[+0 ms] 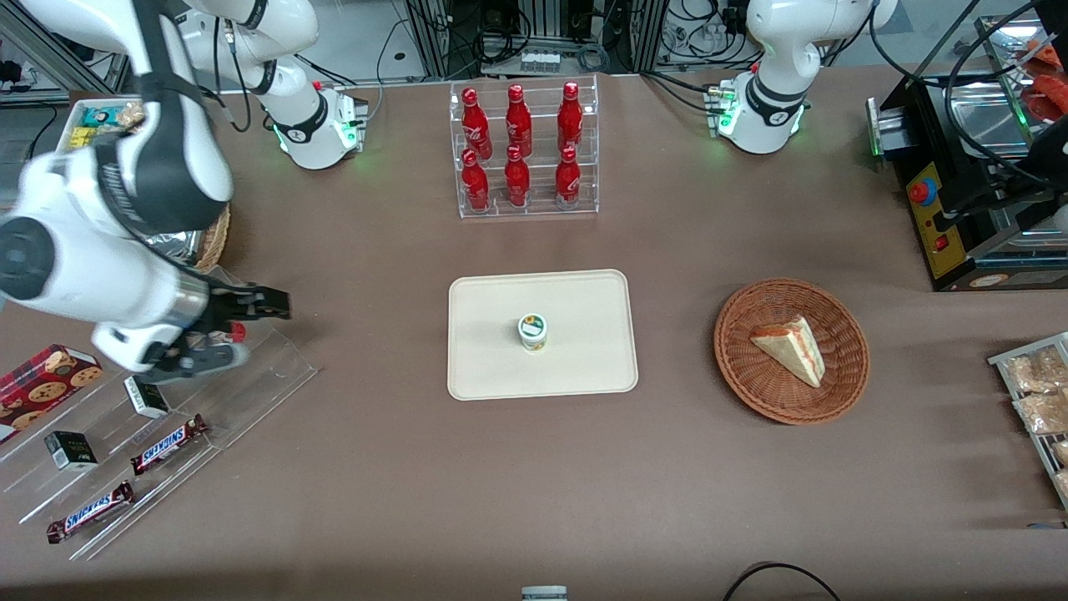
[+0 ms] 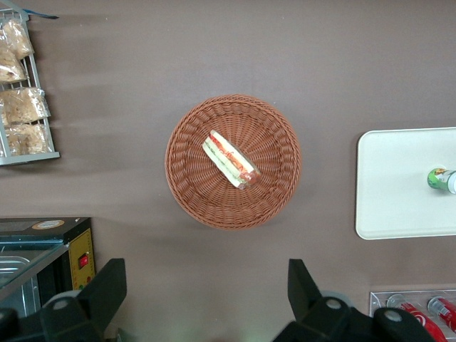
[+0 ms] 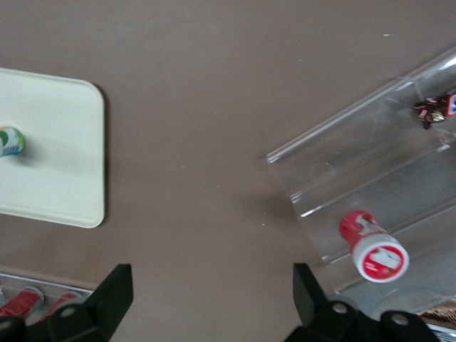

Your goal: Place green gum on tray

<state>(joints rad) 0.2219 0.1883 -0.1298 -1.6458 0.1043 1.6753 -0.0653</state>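
Note:
The green gum (image 1: 532, 330), a small white bottle with a green-and-yellow label, stands upright near the middle of the cream tray (image 1: 584, 292). It also shows on the tray (image 3: 64, 178) in the right wrist view (image 3: 10, 141) and in the left wrist view (image 2: 442, 179). My gripper (image 1: 267, 305) is open and empty, held above the table at the working arm's end, well away from the tray, beside a clear acrylic rack (image 1: 275, 367). Its fingers (image 3: 117, 292) stand wide apart over bare table.
A red-labelled gum bottle (image 3: 372, 246) lies in the clear rack next to the gripper. Snickers bars (image 1: 167, 444) and small boxes lie on the rack. A rack of red bottles (image 1: 521, 150) stands farther from the camera than the tray. A wicker basket (image 1: 755, 376) holds a sandwich (image 1: 791, 349).

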